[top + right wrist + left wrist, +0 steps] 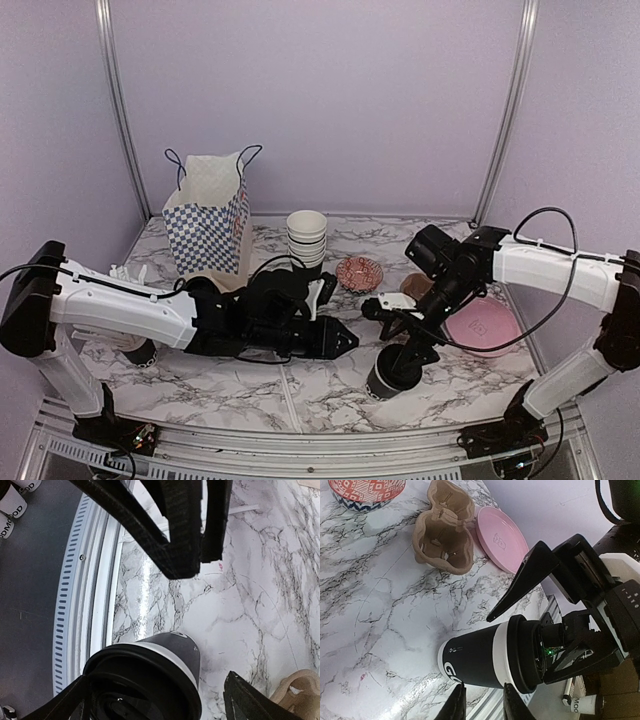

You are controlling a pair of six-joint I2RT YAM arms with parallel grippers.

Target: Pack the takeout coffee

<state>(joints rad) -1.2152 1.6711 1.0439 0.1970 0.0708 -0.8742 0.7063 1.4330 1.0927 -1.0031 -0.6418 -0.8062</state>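
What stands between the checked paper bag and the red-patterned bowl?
A stack of white paper cups stands between the bag and the bowl; the top view shows it.

Matt paper, smooth plastic, glossy marble-look bench (380,620).
The takeout coffee cup (475,657) is matt black paper under a smooth black plastic lid (522,650); the brown cup carrier (442,545) looks like rough moulded pulp, the pink lid (500,535) smooth plastic.
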